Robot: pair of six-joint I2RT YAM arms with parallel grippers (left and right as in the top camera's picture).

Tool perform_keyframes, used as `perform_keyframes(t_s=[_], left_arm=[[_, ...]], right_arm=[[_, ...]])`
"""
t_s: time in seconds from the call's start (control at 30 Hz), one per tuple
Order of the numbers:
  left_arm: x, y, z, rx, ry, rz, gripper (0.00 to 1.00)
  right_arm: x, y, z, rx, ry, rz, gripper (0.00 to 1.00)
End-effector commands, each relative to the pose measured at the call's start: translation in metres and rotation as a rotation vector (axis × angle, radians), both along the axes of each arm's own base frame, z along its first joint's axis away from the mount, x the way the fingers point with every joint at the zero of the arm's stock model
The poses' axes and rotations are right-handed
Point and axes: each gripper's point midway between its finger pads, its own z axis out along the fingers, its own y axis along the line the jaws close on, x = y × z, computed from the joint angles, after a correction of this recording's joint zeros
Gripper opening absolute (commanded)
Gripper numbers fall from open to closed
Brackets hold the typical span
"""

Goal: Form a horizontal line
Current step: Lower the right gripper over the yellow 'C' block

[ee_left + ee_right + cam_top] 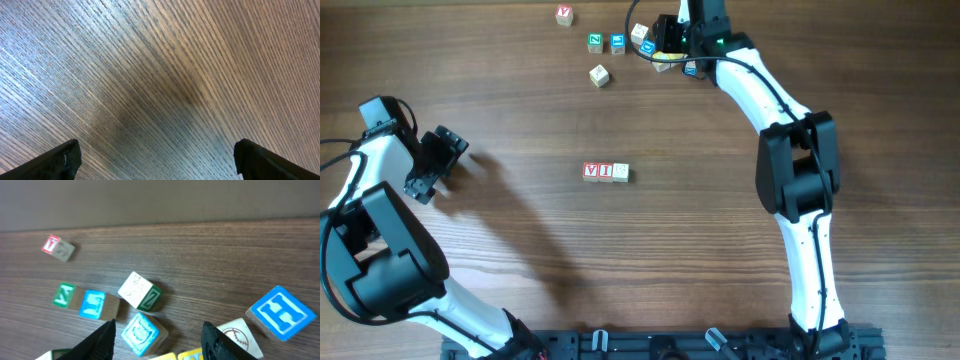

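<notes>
Over on the left, the left gripper [433, 165] hangs above bare table [520, 250] with its jaws spread wide and nothing between them. Its wrist cam is just wood grain.

Mid-table sits the row [606, 172]: three little cubes touching side by side, two red-lettered ones and a pale one on the right end.

Well apart from that, up at the far edge, there's a loose bunch. It has a lone red-lettered cube [564, 14], a green-lettered cube [595, 41] right beside a blue-lettered cube [617, 43], and a pale cube [599, 75] a bit nearer.

The right gripper [160, 347] is over the right part of that bunch, jaws apart, not clamped on anything. In its wrist cam a light-blue-faced cube [142, 332] lies between the fingers with gaps either side. A yellow cube [192, 355] peeks in at the bottom edge, a white cube [240, 337] with a dark mark sits just right of the fingers, and a blue H cube [282, 312] is beyond that.
</notes>
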Motion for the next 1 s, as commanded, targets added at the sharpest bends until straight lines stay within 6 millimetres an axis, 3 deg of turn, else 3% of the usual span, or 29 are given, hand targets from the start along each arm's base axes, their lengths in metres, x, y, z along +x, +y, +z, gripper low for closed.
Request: perform_keyframes(t_s=[0.0, 0.23, 0.5, 0.67, 0.87, 0.97], left_arm=[[-0.002, 0.0, -0.005, -0.012, 0.009, 0.01, 1.0], [-0.002, 0.0, -0.005, -0.012, 0.009, 0.01, 1.0], [-0.002, 0.0, -0.005, -0.012, 0.009, 0.01, 1.0], [-0.002, 0.0, -0.005, -0.012, 0.009, 0.01, 1.0], [-0.002, 0.0, -0.005, -0.012, 0.009, 0.01, 1.0], [-0.002, 0.0, -0.005, -0.012, 0.009, 0.01, 1.0]], right_arm=[[-0.005, 0.01, -0.031, 0.0, 0.036, 0.041, 0.58], [-0.033, 0.039, -0.07, -0.012, 0.139, 0.112, 0.6], [-0.069, 0.056, -0.09, -0.061, 0.265, 0.155, 0.62], [-0.064, 0.049, -0.077, -0.081, 0.24, 0.153, 0.64], [-0.059, 0.04, -0.025, -0.193, 0.116, 0.208, 0.6], [-0.064, 0.038, -0.021, -0.239, 0.108, 0.257, 0.58]])
